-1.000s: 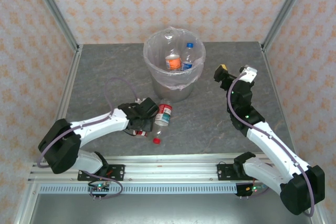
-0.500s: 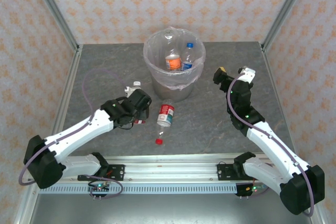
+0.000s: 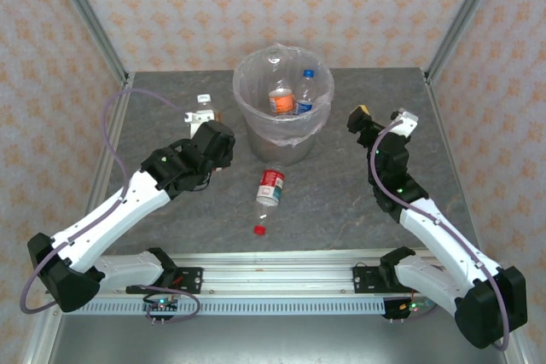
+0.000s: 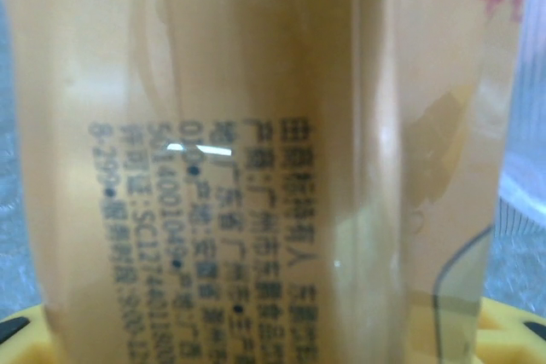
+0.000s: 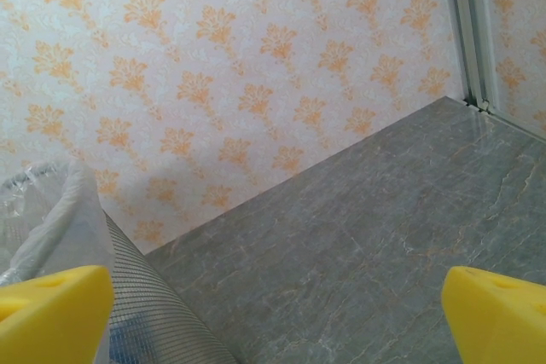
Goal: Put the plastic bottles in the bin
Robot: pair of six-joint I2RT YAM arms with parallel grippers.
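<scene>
I see bright, even light and soft shadows on the bench (image 3: pixel 341 210). Up close, the bottle (image 4: pixel 256 168) looks blurry and a bit shiny.

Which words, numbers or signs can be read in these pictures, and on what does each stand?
"8-299": sideways on the orange-labelled bottle in the left hand.
"SC1274", then blurred: same label.
"014001049": same label.
Chinese lines and red signs on that label: too blurred to quote.
The red-labelled bottle on the table: print too small.
The bottles in the bin: print too small.
</scene>
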